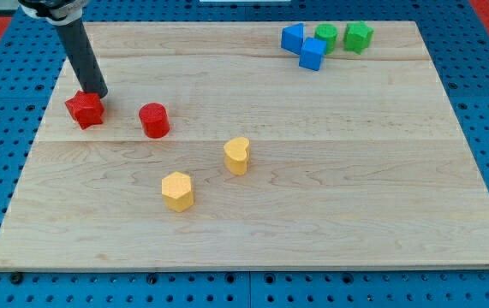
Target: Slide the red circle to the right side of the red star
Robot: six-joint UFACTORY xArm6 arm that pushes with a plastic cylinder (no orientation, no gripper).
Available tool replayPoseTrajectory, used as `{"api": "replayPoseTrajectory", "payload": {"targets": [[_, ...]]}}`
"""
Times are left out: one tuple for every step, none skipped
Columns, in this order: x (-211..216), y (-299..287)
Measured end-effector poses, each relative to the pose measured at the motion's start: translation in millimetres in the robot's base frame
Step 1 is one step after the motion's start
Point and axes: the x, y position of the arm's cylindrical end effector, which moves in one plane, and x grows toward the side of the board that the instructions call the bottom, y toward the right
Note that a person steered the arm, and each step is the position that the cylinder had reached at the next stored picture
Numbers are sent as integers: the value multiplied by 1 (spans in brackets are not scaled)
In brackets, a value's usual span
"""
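The red star lies near the view's left edge of the wooden board. The red circle stands to its right, a short gap apart and slightly lower in the view. My tip is just above and right of the red star, at its upper right corner, close to or touching it. The tip is up and to the left of the red circle, well apart from it.
A yellow heart and a yellow hexagon sit near the board's middle. Two blue blocks and two green blocks cluster at the view's top right. The board lies on a blue pegboard.
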Motion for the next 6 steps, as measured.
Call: {"api": "replayPoseTrajectory", "payload": {"targets": [[9, 117], [69, 161], [65, 114], [45, 46], [42, 95], [66, 213]]}}
